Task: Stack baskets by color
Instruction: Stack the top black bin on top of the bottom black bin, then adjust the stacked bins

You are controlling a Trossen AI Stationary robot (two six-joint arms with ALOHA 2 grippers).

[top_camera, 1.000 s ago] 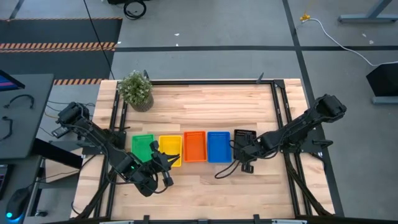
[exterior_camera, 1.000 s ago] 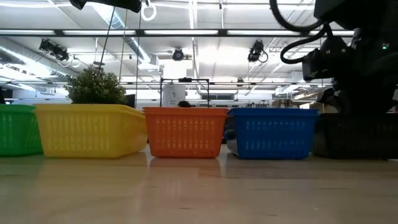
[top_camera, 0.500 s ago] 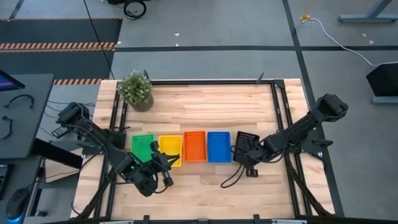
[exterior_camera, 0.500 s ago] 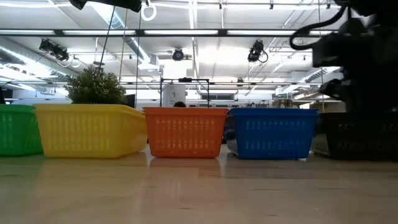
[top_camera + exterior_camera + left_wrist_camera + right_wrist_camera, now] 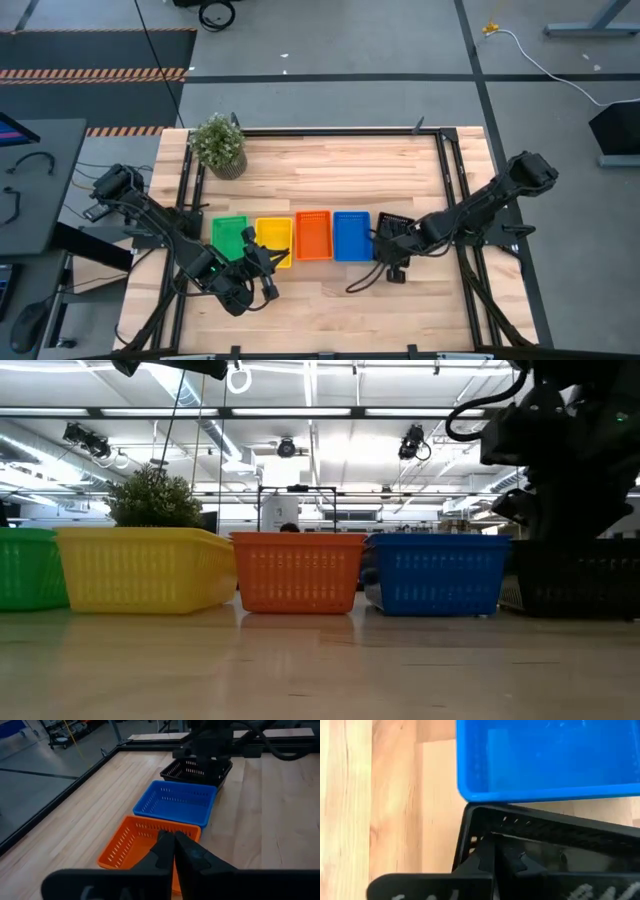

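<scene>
Looking down from above, 5 baskets sit in 1 row: green basket [image 5: 229, 236], yellow basket [image 5: 273, 241], orange basket [image 5: 313, 234], blue basket [image 5: 351, 235], black basket [image 5: 389, 224]. Right wrist view shows the right gripper [image 5: 495, 851] shut inside that black one, and the left gripper [image 5: 173, 845] is closed with nothing in it above the yellow one.

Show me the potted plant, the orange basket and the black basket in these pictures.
potted plant [image 5: 218, 142]: high view, on its leafy top.
orange basket [image 5: 297, 572]: low view, on its slotted front wall.
black basket [image 5: 192, 771]: left wrist view, on its inner floor.
</scene>
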